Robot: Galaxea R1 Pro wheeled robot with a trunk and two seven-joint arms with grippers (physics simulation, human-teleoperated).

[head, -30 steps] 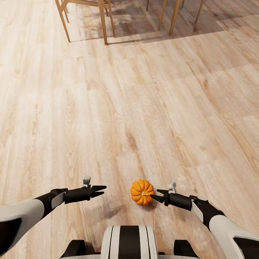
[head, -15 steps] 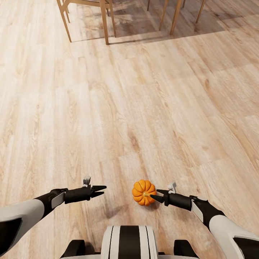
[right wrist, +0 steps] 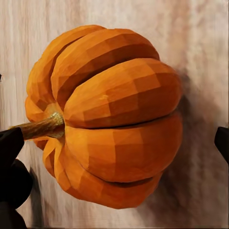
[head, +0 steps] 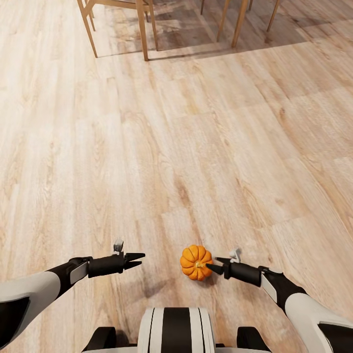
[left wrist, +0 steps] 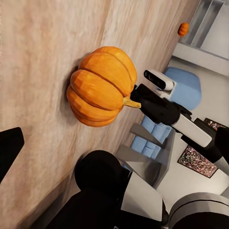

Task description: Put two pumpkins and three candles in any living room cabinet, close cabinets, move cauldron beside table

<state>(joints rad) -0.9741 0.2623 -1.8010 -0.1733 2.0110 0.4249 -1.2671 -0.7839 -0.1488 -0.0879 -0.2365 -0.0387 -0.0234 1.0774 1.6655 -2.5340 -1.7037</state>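
A bare stretch of pale wood floor [head: 196, 147] runs ahead of the robot, with only the thin wooden legs of chairs [head: 142, 29] and a table far off at the top of the head view; nothing lies between them and the arms. Low in front of the robot's trunk, a pumpkin [head: 195, 262] stands upright on the floor, its tan stem [right wrist: 40, 128] pointing up beside the right gripper [head: 215, 267], whose fingertips sit right at the stem with one dark finger [right wrist: 12, 148] just beside it. How wide that gripper is set I cannot tell. The left gripper [head: 138, 260] hovers apart from the pumpkin, fingers wide open and empty. The left wrist view adds a second pumpkin [left wrist: 183, 29] far off on the floor by a grey unit.
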